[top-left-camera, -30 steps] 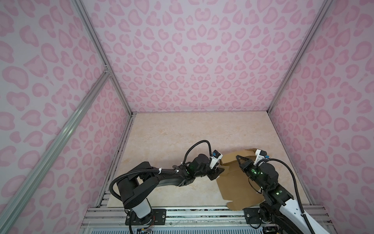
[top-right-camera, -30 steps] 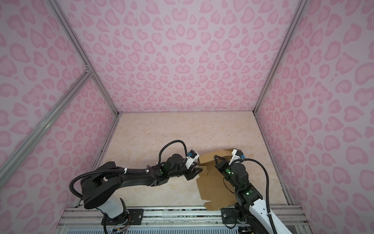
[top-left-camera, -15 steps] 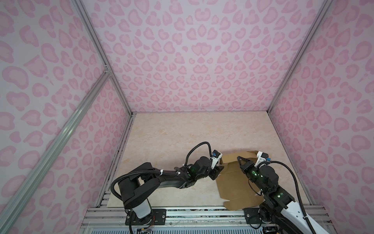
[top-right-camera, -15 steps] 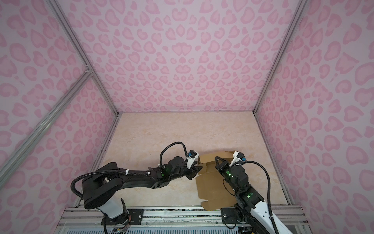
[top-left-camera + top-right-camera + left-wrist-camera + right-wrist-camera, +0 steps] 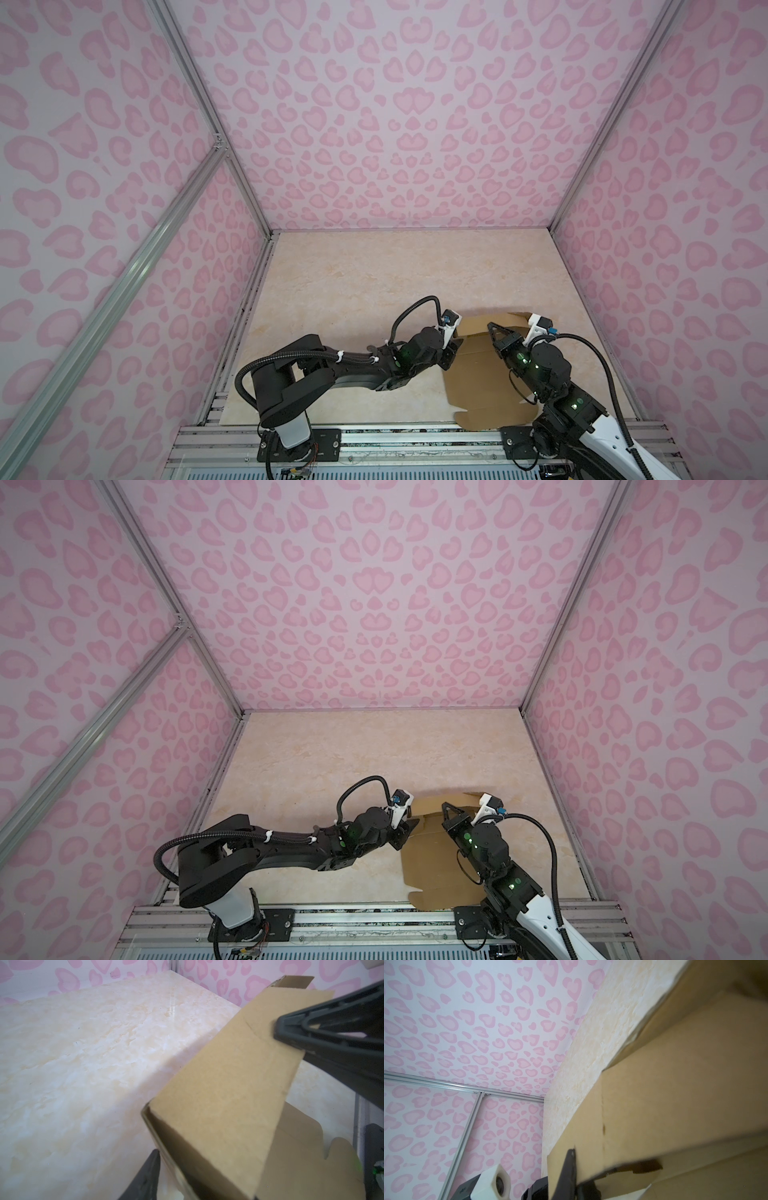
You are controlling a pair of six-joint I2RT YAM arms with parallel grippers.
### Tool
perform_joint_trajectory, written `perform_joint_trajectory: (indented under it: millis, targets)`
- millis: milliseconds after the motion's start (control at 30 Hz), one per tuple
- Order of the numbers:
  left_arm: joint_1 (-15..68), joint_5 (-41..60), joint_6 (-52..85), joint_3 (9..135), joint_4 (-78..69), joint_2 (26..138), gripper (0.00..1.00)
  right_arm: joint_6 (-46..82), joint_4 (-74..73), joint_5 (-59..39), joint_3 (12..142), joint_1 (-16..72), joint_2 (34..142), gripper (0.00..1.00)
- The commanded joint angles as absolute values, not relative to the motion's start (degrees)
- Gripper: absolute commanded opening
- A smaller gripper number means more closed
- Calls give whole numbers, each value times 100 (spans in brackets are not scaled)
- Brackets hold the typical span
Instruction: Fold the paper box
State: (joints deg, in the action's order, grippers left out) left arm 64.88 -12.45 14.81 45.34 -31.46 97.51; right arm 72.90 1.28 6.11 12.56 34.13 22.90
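The paper box [image 5: 478, 382] [image 5: 436, 862] is a brown cardboard sheet, partly folded, lying at the table's front right in both top views. Its far flap stands raised. My right gripper [image 5: 492, 326] [image 5: 446, 806] [image 5: 572, 1153] is shut on that flap's edge [image 5: 675, 1095]; it also shows in the left wrist view [image 5: 291, 1028]. My left gripper [image 5: 453, 353] [image 5: 406, 833] [image 5: 205, 1176] stands open at the box's left side. A raised side wall [image 5: 218, 1095] sits between its jaws, with a pale gap beside the one visible finger [image 5: 149, 1169]. The other finger is hidden by cardboard.
The marble-patterned table [image 5: 374, 291] stretches bare to the far and left. Pink patterned walls [image 5: 644, 291] close it in on three sides. The box's near end overhangs the front edge onto the aluminium rail [image 5: 395, 436].
The left gripper's jaws have drawn a little closer round the side wall. The right gripper and the raised flap have shifted slightly toward the near edge.
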Motion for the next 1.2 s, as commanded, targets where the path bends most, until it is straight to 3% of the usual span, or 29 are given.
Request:
perform_joint_trajectory:
  millis: [0, 867, 1167]
  targets:
    - [6478, -1691, 1584, 4597, -3225, 9744, 45, 7336, 436, 818, 1258, 3513, 2229, 0]
    - [6741, -3082, 2039, 4920, -2591, 9788, 41, 7595, 669, 1854, 1318, 4318, 1989, 0]
    - [6741, -3542, 2272, 5258, -2054, 9974, 38, 7603, 628, 1905, 1341, 4430, 1981, 19]
